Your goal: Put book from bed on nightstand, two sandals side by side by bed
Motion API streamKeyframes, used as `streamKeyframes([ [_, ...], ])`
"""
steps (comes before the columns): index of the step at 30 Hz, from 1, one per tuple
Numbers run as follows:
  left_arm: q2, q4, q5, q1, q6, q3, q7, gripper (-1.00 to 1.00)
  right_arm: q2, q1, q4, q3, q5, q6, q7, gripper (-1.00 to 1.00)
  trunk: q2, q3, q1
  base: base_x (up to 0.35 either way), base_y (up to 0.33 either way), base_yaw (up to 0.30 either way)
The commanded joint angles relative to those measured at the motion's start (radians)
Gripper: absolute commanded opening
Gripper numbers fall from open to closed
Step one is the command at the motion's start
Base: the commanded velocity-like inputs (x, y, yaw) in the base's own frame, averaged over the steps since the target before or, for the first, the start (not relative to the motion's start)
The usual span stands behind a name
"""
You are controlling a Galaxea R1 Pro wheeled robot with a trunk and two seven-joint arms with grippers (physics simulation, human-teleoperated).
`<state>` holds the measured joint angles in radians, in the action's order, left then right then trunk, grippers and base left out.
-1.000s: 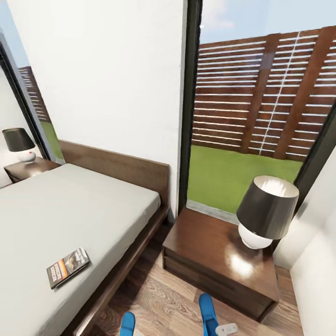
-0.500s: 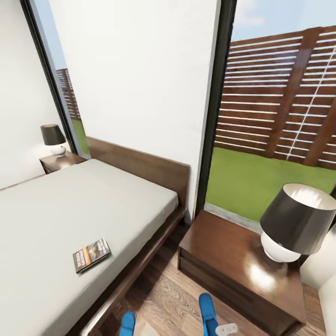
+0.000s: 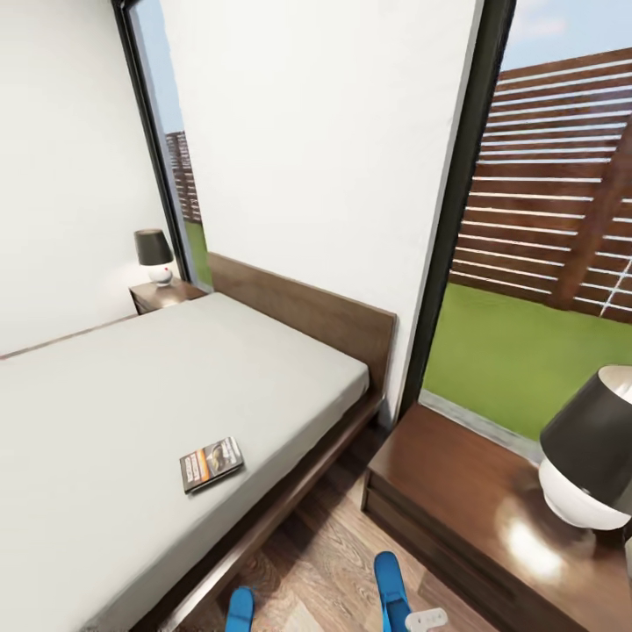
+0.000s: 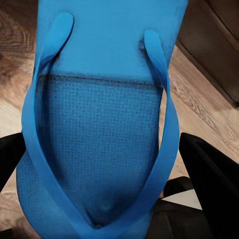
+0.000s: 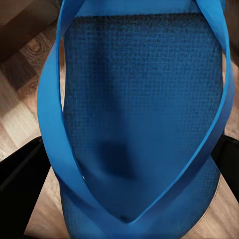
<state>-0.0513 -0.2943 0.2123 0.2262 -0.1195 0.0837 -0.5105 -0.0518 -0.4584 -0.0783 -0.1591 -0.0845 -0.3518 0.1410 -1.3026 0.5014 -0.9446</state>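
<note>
I see the book (image 3: 211,463) lying on the bed (image 3: 105,412), at 9 o'clock of the nightstand (image 3: 474,500). My left tool (image 4: 99,219) grips one sandal (image 4: 99,139); my right tool (image 5: 124,219) grips the other sandal (image 5: 139,109)

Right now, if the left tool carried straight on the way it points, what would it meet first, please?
Probably the wood-plank floor: beyond the blue sandal the left tool holds, the left wrist view shows floor, with dark furniture further on. Depth is unclear.
</note>
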Motion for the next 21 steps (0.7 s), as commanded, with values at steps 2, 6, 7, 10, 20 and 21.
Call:
streamKeyframes([
  [2, -0.001, 0.001, 0.009, 0.001, -0.005, 0.008, 0.000, -1.00, 0.000, -0.002, -0.005, -0.007, -0.009, -0.007, 0.005, -1.00, -0.001, 0.001, 0.000, 0.000, 0.000, 0.286],
  [6, -0.001, 0.001, 0.009, 0.001, -0.005, 0.008, 0.000, -1.00, 0.000, -0.002, -0.005, -0.007, -0.009, -0.007, 0.005, -1.00, -0.001, 0.001, 0.000, 0.000, 0.000, 0.286],
  [7, -0.001, 0.001, 0.009, 0.001, -0.005, 0.008, 0.000, -1.00, 0.000, -0.002, -0.005, -0.007, -0.009, -0.007, 0.005, -1.00, -0.001, 0.001, 0.000, 0.000, 0.000, 0.286],
  [10, -0.001, 0.001, 0.008, 0.001, -0.005, 0.008, 0.000, -1.00, 0.000, -0.002, -0.005, -0.007, -0.009, -0.007, 0.005, -1.00, -0.001, 0.001, 0.000, 0.000, 0.000, 0.286],
  [20, -0.001, 0.001, 0.009, 0.001, -0.005, 0.008, 0.000, -1.00, 0.000, -0.002, -0.005, -0.007, -0.009, -0.007, 0.005, -1.00, -0.001, 0.001, 0.000, 0.000, 0.000, 0.285],
  [21, -0.001, 0.001, 0.009, 0.001, -0.005, 0.008, 0.000, -1.00, 0.000, -0.002, -0.005, -0.007, -0.009, -0.007, 0.005, -1.00, -0.001, 0.001, 0.000, 0.000, 0.000, 0.244],
])
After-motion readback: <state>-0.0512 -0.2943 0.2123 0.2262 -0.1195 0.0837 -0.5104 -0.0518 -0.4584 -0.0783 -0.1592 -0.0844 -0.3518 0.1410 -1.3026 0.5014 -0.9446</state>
